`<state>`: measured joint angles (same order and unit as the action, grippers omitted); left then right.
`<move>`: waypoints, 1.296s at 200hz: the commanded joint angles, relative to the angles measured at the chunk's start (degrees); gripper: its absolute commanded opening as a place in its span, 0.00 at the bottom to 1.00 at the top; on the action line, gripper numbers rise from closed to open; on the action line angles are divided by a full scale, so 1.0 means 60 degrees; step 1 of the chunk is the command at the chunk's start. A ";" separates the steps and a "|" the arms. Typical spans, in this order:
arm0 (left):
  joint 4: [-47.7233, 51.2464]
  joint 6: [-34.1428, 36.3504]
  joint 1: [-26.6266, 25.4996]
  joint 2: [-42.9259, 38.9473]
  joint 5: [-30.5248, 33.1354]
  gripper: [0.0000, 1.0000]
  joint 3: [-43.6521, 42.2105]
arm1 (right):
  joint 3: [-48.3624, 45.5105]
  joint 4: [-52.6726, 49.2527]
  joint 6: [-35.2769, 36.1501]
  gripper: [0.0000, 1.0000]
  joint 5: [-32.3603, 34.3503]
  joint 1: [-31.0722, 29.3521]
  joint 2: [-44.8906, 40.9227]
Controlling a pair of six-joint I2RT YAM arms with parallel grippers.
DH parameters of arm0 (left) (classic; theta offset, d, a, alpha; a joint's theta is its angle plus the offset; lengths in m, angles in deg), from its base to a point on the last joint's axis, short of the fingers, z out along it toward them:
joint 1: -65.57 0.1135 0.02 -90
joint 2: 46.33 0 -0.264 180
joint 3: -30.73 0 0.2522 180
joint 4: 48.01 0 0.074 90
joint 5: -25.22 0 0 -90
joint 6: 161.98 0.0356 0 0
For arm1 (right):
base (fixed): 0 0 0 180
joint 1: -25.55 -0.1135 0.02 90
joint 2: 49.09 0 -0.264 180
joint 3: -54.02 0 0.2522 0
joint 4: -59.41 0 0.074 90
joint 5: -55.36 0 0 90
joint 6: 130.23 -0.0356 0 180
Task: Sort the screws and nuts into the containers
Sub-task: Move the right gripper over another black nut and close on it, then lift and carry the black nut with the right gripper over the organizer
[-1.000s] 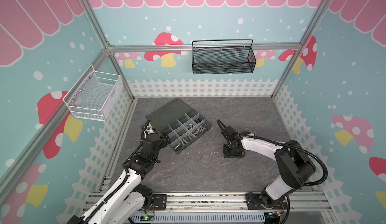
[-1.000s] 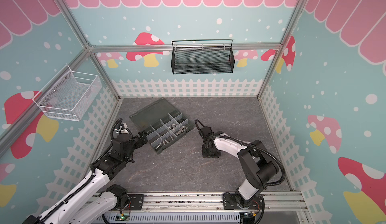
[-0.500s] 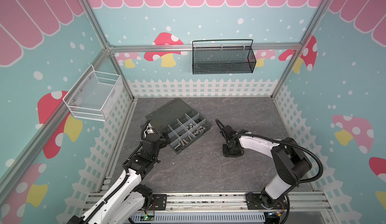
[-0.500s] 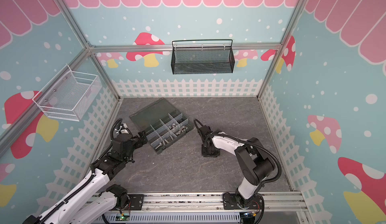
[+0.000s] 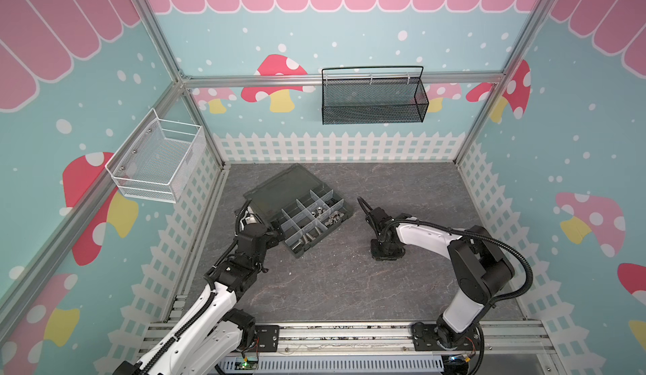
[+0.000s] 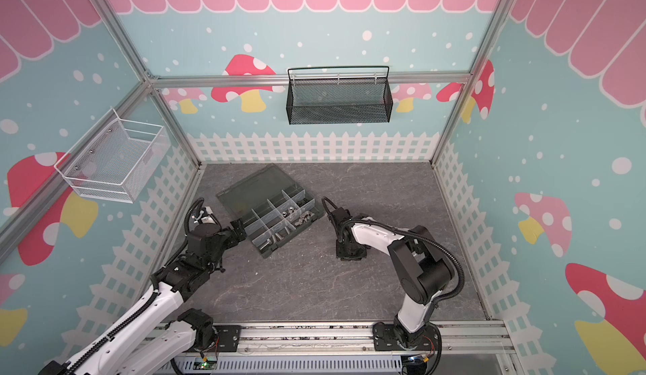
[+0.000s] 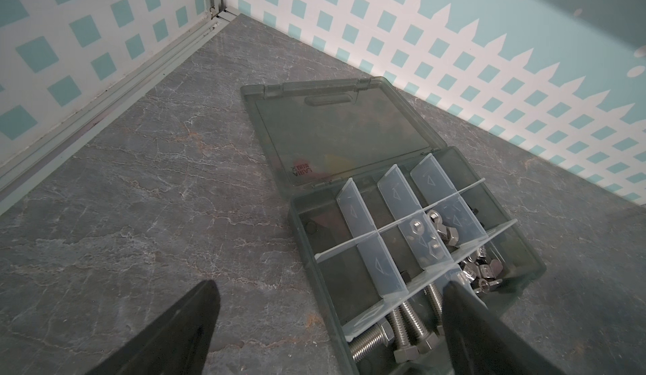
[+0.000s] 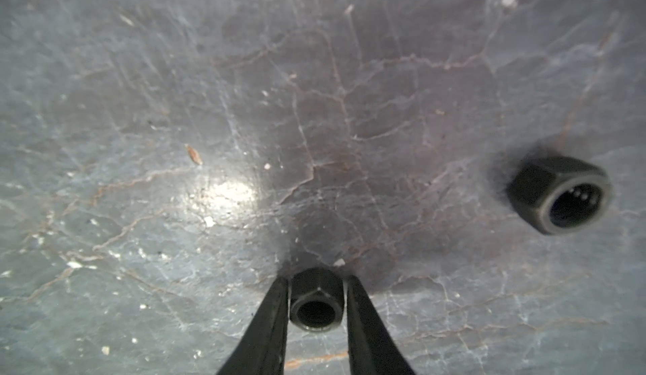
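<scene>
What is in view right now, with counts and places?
organiser box: one, dark grey, open, table's left-centre
silver screws: at least three, box compartment nearest left gripper
silver hex nuts: several, middle compartment
winged nuts: a few, silver, adjacent compartment
pinched black nut: one, on table
loose black nut: one, on table, apart
white wire basket: one, left wall
black mesh basket: one, back wall
left gripper: open, at box edge
right gripper: shut on pinched black nut

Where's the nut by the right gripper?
Right wrist view: the black nut sits on the table between the right gripper's fingers, right of the box.
</scene>
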<state>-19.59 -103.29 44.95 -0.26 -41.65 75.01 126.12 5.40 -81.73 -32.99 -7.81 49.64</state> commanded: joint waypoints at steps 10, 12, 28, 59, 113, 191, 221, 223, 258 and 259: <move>-0.0179 -0.0132 0.0074 0.0101 -0.0135 1.00 -0.0087 | 0.0001 0.0169 0.0071 0.28 0.0296 0.0026 0.0503; -0.0181 -0.0129 0.0080 0.0101 -0.0142 1.00 -0.0080 | 0.0002 0.0166 0.0067 0.27 0.0293 0.0021 0.0506; -0.0185 -0.0129 0.0080 0.0103 -0.0155 1.00 -0.0105 | 0.0017 0.0168 0.0065 0.26 0.0240 0.0012 0.0514; -0.0176 -0.0128 0.0097 0.0043 -0.0121 1.00 -0.0098 | -0.0041 0.0154 0.0023 0.20 0.0181 0.0011 0.0452; -0.0174 -0.0158 0.0126 0.0030 -0.0135 1.00 -0.0148 | 0.0141 0.0130 0.0029 0.00 0.0278 -0.0115 0.0268; -0.0194 -0.0282 0.0125 0.0025 -0.0150 1.00 -0.0243 | 0.2260 0.0491 0.0332 0.00 0.0794 -0.1086 0.0401; -0.0273 -0.0361 0.0141 0.0042 -0.0150 1.00 -0.0275 | 0.3399 0.0815 0.0600 0.00 0.0765 -0.1406 0.0879; -0.0293 -0.0362 0.0141 0.0042 -0.0161 1.00 -0.0281 | 0.3484 0.0829 0.0613 0.00 0.0765 -0.1429 0.0926; -0.0333 -0.0414 0.0137 0.0074 -0.0208 1.00 -0.0319 | 0.4879 0.0967 0.0891 0.00 0.0754 -0.1743 0.1605; -0.0333 -0.0418 0.0139 0.0080 -0.0208 1.00 -0.0323 | 0.4916 0.0967 0.0901 0.00 0.0745 -0.1753 0.1759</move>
<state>-20.44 -104.56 45.32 0.28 -42.35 73.98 150.80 10.36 -78.12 -29.21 -17.01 56.75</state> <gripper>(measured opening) 0.991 0.219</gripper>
